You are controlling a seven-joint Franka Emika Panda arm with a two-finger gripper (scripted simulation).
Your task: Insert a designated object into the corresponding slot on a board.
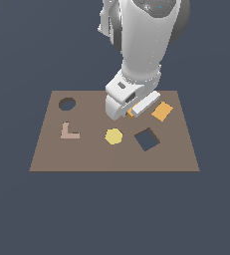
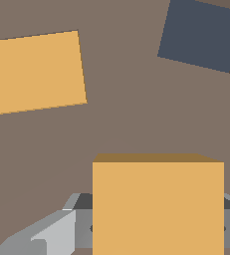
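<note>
Wrist view shows tool (image 2: 158, 226) gripping orange block (image 2: 158, 204) above board (image 2: 121, 124).

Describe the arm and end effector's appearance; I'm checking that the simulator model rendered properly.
The arm is smooth glossy white with rounded segments and dark grey joint areas near the top. The white blocky end effector carries a small dark square marking; in the wrist view its fingers look light grey. No cables show.

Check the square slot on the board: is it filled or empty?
Empty. The slot shows as a bare dark cut-out in the board, and the orange block sits between the gripper fingers, away from it.
</note>
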